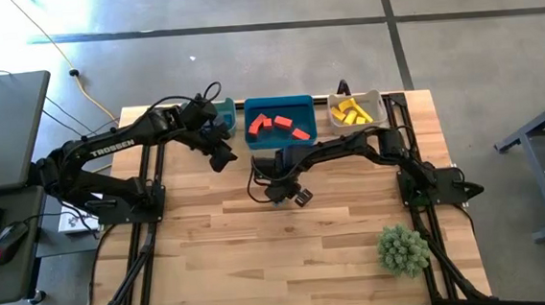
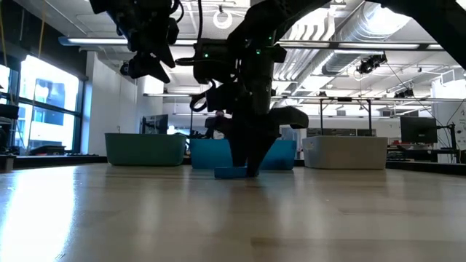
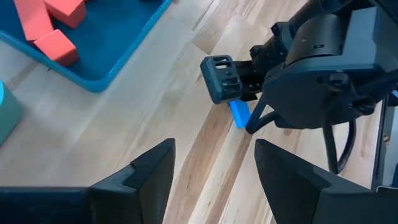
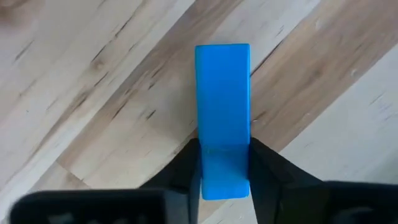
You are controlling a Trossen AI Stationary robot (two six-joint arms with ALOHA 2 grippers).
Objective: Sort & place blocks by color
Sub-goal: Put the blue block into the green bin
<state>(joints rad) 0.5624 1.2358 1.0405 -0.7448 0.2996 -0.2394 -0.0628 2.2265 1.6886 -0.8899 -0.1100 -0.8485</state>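
A blue bar block (image 4: 222, 93) lies on the wooden table in front of the bins, also visible in the low view (image 2: 231, 172) and the left wrist view (image 3: 239, 114). My right gripper (image 1: 277, 192) stands over it, pointing down, shut on it. My left gripper (image 3: 214, 152) hangs open in the air near the teal bin (image 1: 224, 113), with nothing between its fingers. Red blocks (image 1: 275, 125) lie in the blue bin (image 1: 305, 100). Yellow blocks (image 1: 350, 113) lie in the grey-white bin (image 1: 373, 97). My right gripper pinches the blue block's two long sides near one end (image 4: 222, 165) between its two fingers (image 4: 186, 168). The fingers come from above, pointing down, and lie across the bar. The block lies flat with its underside on the table.
The three bins stand in a row along the table's far edge. A spiky green plant (image 1: 401, 249) stands near the front right corner. Bare wood stretches across the table's middle and near side (image 1: 261, 259).
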